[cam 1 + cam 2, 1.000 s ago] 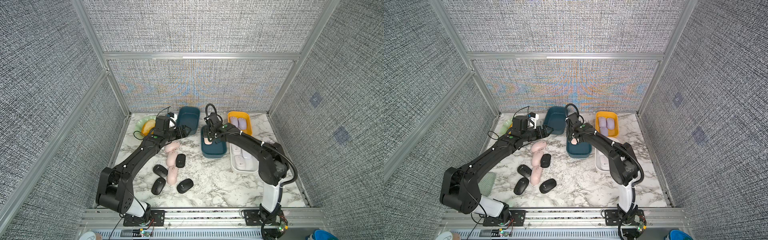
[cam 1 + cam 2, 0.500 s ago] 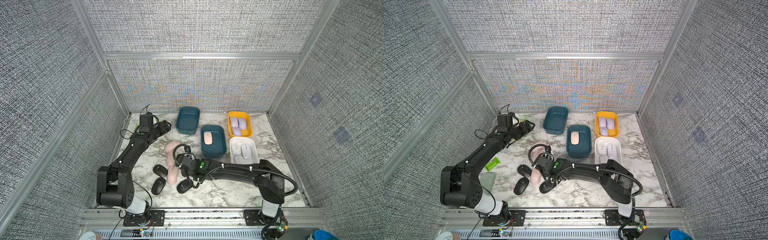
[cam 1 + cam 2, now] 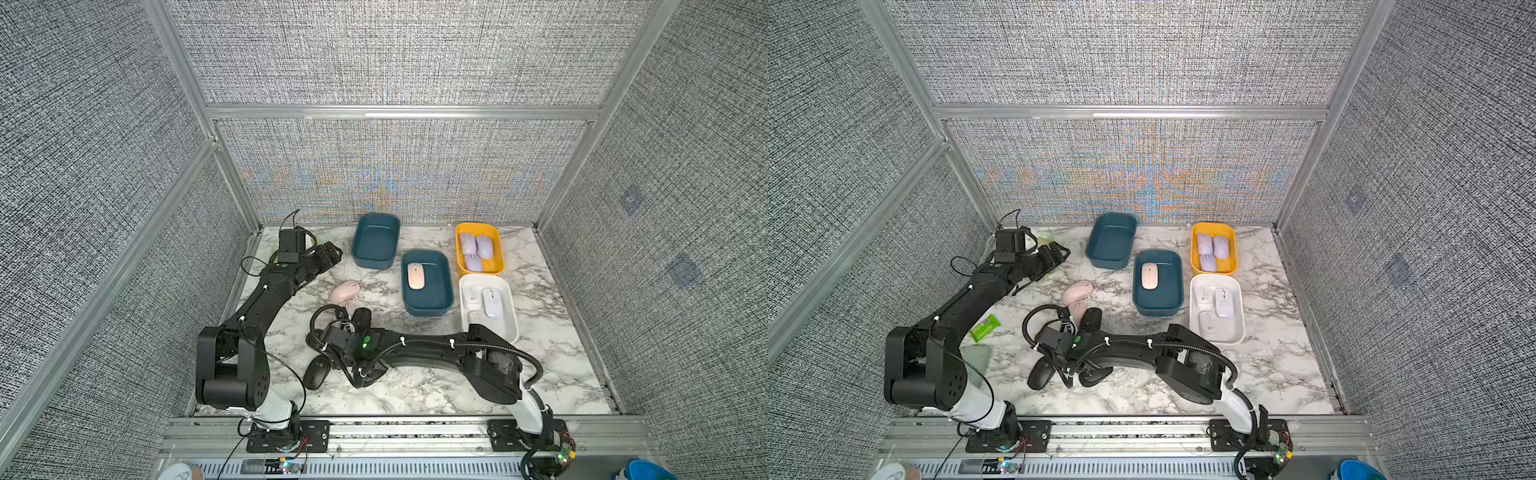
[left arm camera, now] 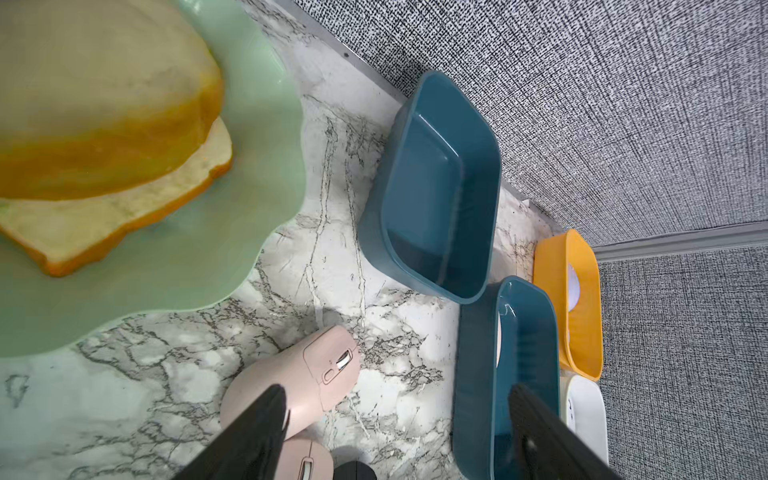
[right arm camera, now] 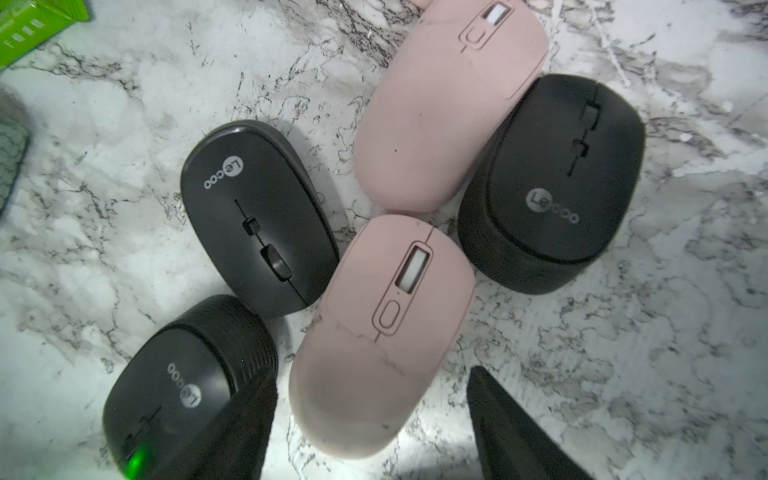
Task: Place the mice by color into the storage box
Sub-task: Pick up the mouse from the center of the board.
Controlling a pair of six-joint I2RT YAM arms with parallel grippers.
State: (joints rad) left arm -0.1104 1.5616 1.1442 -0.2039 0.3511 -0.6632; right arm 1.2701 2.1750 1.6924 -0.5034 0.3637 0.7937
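Note:
My right gripper (image 5: 372, 378) hangs open over the loose mice at the table's front, its fingers either side of the rear of a pale pink mouse (image 5: 382, 332) without gripping it. Around it lie another pink mouse (image 5: 449, 108) and three black mice (image 5: 257, 216) (image 5: 552, 183) (image 5: 174, 395). In both top views the right wrist hides this gripper. One pink mouse (image 3: 415, 275) lies in the nearer teal box (image 3: 428, 309), lilac mice (image 3: 473, 249) in the yellow box (image 3: 500, 249), white mice (image 3: 490, 301) in the white box (image 3: 513, 316). My left gripper (image 3: 334, 251) is open and empty at the rear left.
An empty teal box (image 3: 376, 241) stands at the back. A green plate (image 4: 232, 232) with a bread loaf (image 4: 104, 104) sits under the left wrist at the rear left. A green packet (image 3: 984, 328) and a grey cloth (image 3: 978, 357) lie at the front left.
The right arm left a pink mouse in the nearer teal box, swung forward to the loose mice and opened its jaws wider. The left arm drew back to the rear left.

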